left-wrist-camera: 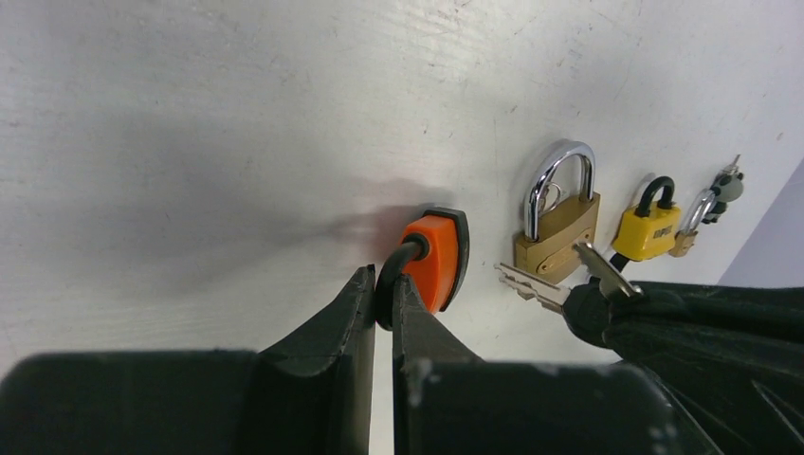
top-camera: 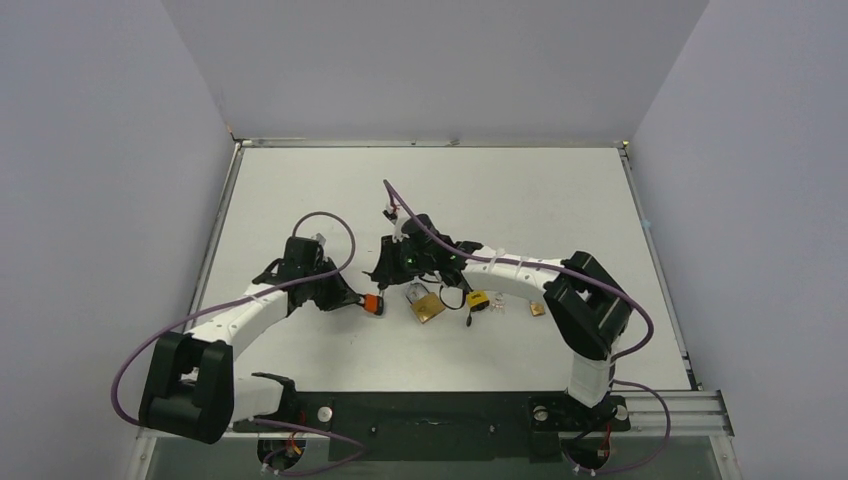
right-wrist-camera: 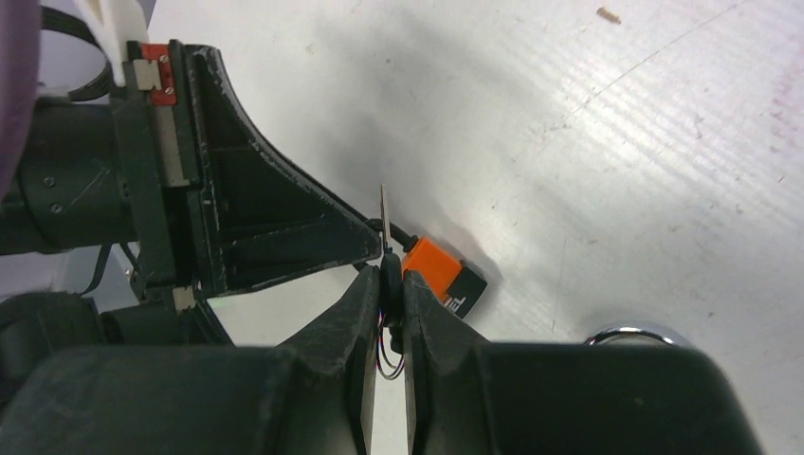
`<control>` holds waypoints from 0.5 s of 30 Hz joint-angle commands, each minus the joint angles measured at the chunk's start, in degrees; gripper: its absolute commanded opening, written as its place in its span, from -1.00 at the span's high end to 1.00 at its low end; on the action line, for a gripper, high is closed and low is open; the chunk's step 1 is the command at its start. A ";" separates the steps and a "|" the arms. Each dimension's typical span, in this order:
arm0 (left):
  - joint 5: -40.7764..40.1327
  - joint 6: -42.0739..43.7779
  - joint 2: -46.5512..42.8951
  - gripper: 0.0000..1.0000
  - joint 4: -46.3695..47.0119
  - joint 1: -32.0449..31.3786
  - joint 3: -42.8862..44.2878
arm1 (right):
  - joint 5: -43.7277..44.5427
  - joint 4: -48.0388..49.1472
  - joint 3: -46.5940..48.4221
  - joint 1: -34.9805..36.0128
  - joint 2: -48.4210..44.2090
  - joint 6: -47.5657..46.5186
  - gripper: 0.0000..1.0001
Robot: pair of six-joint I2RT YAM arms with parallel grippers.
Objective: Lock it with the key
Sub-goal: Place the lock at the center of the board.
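An orange padlock (left-wrist-camera: 431, 261) lies on its side on the white table. My left gripper (left-wrist-camera: 382, 284) is shut on its black shackle. My right gripper (right-wrist-camera: 387, 275) is shut on the black head of a silver key (left-wrist-camera: 531, 284). The key's blade points at the lock's black bottom end and stops a short gap to its right. In the right wrist view the blade (right-wrist-camera: 384, 213) stands edge-on just left of the orange padlock (right-wrist-camera: 441, 275). From above, the two grippers meet at the orange padlock (top-camera: 372, 304).
A brass padlock (left-wrist-camera: 559, 227), a yellow padlock (left-wrist-camera: 648, 230) and a small lock (left-wrist-camera: 706, 204) lie in a row to the right of the orange one. From above they are the brass padlock (top-camera: 425, 303), yellow padlock (top-camera: 478, 299) and small lock (top-camera: 537, 309).
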 commanded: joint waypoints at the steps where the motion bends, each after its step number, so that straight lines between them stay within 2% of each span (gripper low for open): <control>1: -4.86 7.43 2.32 1.00 -5.91 0.46 4.81 | 4.60 -0.88 5.29 0.34 2.50 -2.51 1.00; 9: -10.06 8.25 7.69 1.00 -8.94 1.74 7.03 | 7.60 -3.81 9.04 0.33 7.49 -3.95 1.00; 12: -11.59 7.11 9.94 0.76 -8.36 1.73 7.72 | 8.53 -3.88 9.27 0.34 8.61 -4.09 1.00; 15: -12.99 5.98 10.63 0.64 -7.23 1.77 7.69 | 8.50 -3.80 9.30 0.33 9.41 -4.13 1.00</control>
